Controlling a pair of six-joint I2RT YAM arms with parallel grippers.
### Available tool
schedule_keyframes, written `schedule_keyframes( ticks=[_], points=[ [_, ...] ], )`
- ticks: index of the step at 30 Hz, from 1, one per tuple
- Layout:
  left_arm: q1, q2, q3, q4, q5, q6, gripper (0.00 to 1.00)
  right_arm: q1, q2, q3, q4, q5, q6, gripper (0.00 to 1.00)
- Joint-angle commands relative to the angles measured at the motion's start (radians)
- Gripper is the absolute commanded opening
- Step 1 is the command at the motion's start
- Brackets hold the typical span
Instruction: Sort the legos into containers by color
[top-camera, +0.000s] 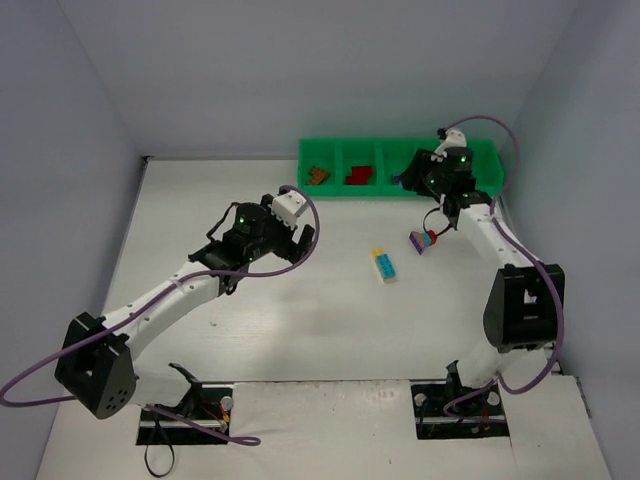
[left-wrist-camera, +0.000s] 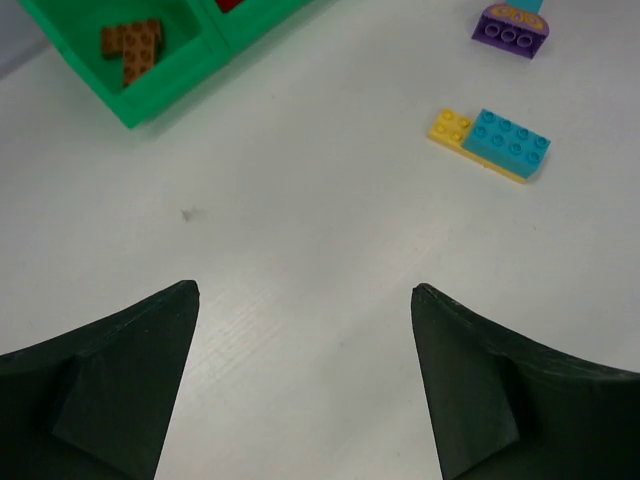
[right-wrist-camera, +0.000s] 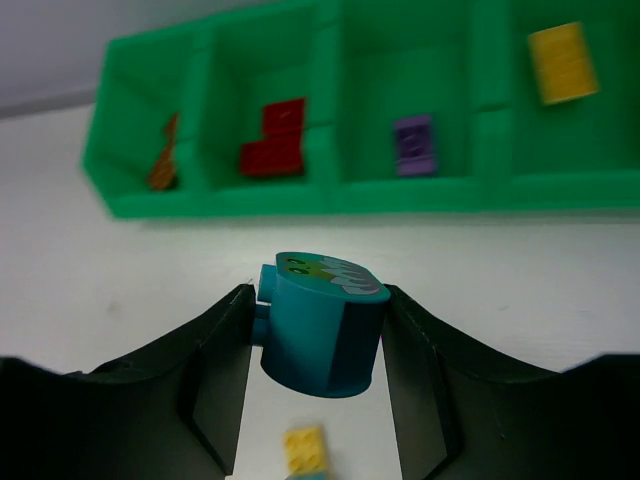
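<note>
**Operator:** State the container and where it lies.

**Technician:** One long bright green plastic tray (top-camera: 360, 142) lies at the far edge of the white tabletop (top-camera: 300, 330). It is divided into square open-top compartments in a row. Four compartments show in the right wrist view, where the tray's right end is cut off.

**Operator:** List the contents, left to right.

**Technician:**
- First compartment: one L-shaped cluster of small brown plastic bricks (right-wrist-camera: 163, 170). The number of pieces cannot be told.
- Second compartment: one stepped cluster of small red plastic bricks (right-wrist-camera: 275, 140). The number of pieces cannot be told either.
- Third compartment: one small purple plastic brick (right-wrist-camera: 413, 145).
- Fourth compartment: one small yellow plastic brick (right-wrist-camera: 562, 62).

**Operator:** What lies loose on the tabletop?

**Technician:** There are two stacks, apart from each other. The first is a flat yellow plastic plate (left-wrist-camera: 447, 127) carrying one light blue plastic brick (left-wrist-camera: 505, 145), with one end of the plate left uncovered. The second is a purple-based stack (left-wrist-camera: 510, 27), which lies nearer the tray. Its upper pieces are cut off in the left wrist view.

**Operator:** Report the jaws.

**Technician:** The right jaws are clamped on one teal rounded plastic brick with a printed top (right-wrist-camera: 320, 325). It is held above the tabletop on the near side of the tray, roughly in line with the wall between the second and third compartments. The left jaws stand wide apart, with only tabletop showing between them, well short of both stacks.
</note>
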Motion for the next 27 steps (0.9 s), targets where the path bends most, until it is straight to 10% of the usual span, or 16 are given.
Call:
schedule_keyframes(
  ticks=[1,19,27],
  points=[
    [-0.001,-0.102,-0.031,0.029,-0.053,-0.127,0.8,-0.059,0.073,0.109,0.063,0.314,-0.071,0.0],
    [-0.001,-0.237,-0.157,-0.12,-0.141,-0.232,0.81,-0.254,0.578,0.648,0.157,0.56,-0.203,0.0],
    [-0.001,-0.163,-0.126,-0.121,-0.135,-0.242,0.81,-0.291,0.719,0.772,0.129,0.512,-0.232,0.29]
  ],
)
